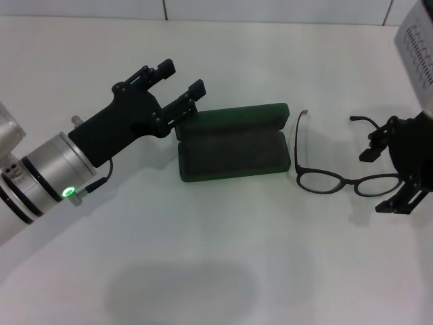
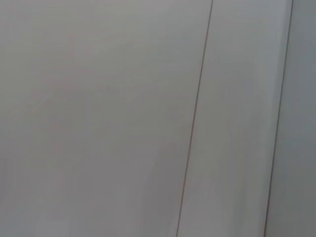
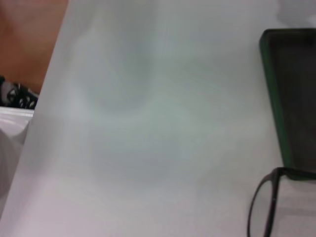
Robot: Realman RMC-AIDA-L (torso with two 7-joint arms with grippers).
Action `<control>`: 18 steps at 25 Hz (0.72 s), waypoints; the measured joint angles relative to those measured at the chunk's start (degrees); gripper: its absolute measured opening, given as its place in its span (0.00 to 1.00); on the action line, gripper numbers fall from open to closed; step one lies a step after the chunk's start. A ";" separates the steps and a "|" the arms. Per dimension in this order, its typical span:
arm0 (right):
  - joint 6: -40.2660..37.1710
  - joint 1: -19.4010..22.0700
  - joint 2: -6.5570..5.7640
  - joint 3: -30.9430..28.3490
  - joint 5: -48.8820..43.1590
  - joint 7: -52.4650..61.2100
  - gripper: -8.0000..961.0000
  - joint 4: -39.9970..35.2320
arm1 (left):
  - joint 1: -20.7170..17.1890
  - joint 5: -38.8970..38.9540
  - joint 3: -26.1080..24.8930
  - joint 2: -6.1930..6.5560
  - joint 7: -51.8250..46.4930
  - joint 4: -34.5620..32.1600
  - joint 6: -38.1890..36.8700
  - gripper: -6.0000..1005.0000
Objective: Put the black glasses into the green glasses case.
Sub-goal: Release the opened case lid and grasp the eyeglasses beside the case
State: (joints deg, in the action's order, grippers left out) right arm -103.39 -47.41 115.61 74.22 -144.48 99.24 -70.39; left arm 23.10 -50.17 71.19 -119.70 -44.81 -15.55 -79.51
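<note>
Green case (image 1: 233,143): lies open on the white table (image 1: 203,271), lid back, dark lining bare and ready.
Glasses (image 1: 338,177): just beside the case on its right, lenses toward me, temples unfolded and pointing away; apart from the case in the head view.
My right gripper (image 1: 385,181): at the far-right lens end of the glasses, fingers spread; I cannot tell whether it touches the frame.
My left gripper (image 1: 181,87): fingers spread, hovering at the case's left end near the lid.
Doing it well: I judge I should pinch the frame, not a lens, then lift level.
Room: open table in front; the case's right wall stands between glasses and lining, so I should clear it.
</note>
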 joint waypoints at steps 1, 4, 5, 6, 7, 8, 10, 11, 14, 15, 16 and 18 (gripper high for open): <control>0.68 0.11 0.07 1.18 0.02 0.13 0.90 0.17 | 0.03 0.01 0.00 0.02 0.01 0.00 0.13 0.73; 2.88 0.28 0.31 4.36 0.10 0.70 0.90 0.82 | 0.25 0.04 0.00 0.11 0.01 0.00 0.35 0.73; 3.66 0.31 0.35 5.40 0.10 1.11 0.90 1.04 | 0.37 0.04 0.00 0.15 0.02 0.02 0.36 0.73; 4.50 0.34 0.35 6.41 0.10 1.62 0.90 1.26 | 0.42 0.04 0.00 0.16 0.03 0.04 0.35 0.73; 5.47 0.36 0.36 7.42 0.06 2.11 0.86 1.65 | 0.43 0.05 0.00 0.16 0.05 0.05 0.38 0.72; 6.09 0.38 0.37 8.13 0.00 2.42 0.81 1.95 | 0.44 0.06 0.00 0.17 0.07 0.05 0.44 0.72; 7.07 0.38 0.45 9.31 -0.14 2.68 0.74 2.47 | 0.44 0.07 0.00 0.17 0.07 0.06 0.55 0.72; 7.07 0.38 0.45 9.31 -0.14 2.68 0.70 2.47 | 0.47 0.08 0.00 0.17 0.08 0.07 1.00 0.72; 9.73 0.38 0.45 12.45 -0.52 3.93 0.59 2.98 | 0.53 0.09 0.00 0.17 0.09 0.09 1.29 0.72; 10.46 0.38 0.44 13.11 -0.55 4.22 0.58 3.07 | 0.54 0.09 0.00 0.17 0.10 0.09 1.44 0.72; 10.97 0.37 0.43 13.54 -0.56 4.38 0.58 3.16 | 0.57 0.09 0.00 0.17 0.10 0.09 1.63 0.72; 11.92 0.36 0.44 14.16 -0.67 4.52 0.57 3.48 | 0.68 0.08 0.00 0.16 0.11 0.09 2.14 0.72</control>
State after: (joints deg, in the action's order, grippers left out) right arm -91.47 -47.05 116.05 88.38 -145.15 103.75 -66.92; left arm 23.78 -50.09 71.19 -119.55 -44.70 -15.47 -77.36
